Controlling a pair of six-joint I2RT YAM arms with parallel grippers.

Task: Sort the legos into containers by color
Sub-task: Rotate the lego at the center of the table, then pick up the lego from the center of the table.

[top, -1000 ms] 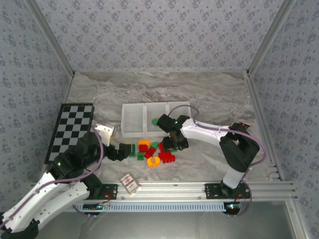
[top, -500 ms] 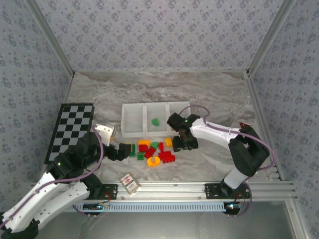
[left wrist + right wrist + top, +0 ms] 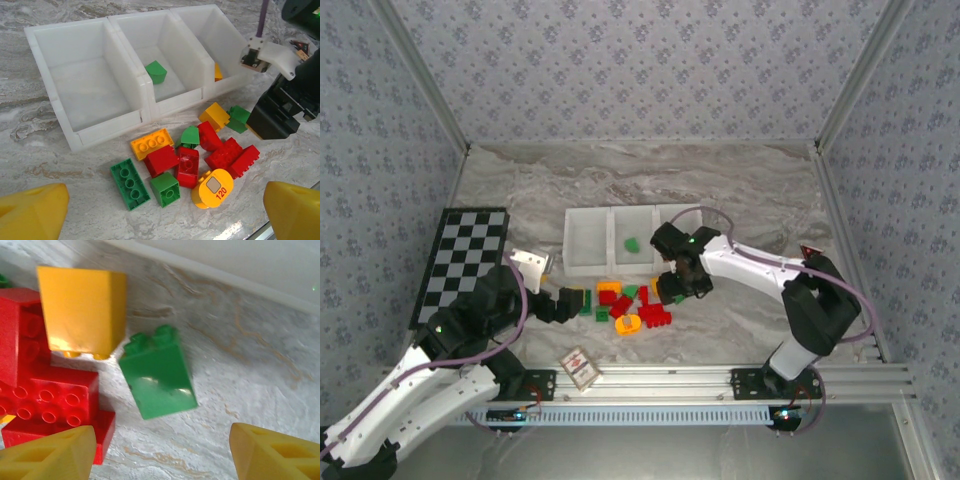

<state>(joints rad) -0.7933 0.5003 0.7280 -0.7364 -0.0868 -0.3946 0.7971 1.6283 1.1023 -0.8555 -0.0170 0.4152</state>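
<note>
Since the green brick (image 3: 159, 372) lying loose on the surface (image 3: 260, 375) beside the orange-yellow brick (image 3: 82, 307) looks light, rigid and slick, the right pincer (image 3: 162, 452), spread wide and empty above it, should probably pinch its flat sides.

My overhead camera sits high behind the near edge and looks down and forward over the whole table (image 3: 620, 175), from far off. The left wrist camera rides well above the table, near-left of the lego pile (image 3: 185, 160), facing across it to the white three-bin tray (image 3: 107, 127) at middling range. The right wrist camera looks down, very close, on a green brick (image 3: 160, 372) and an orange-yellow brick (image 3: 82, 310). All three share that pile's right edge.
</note>
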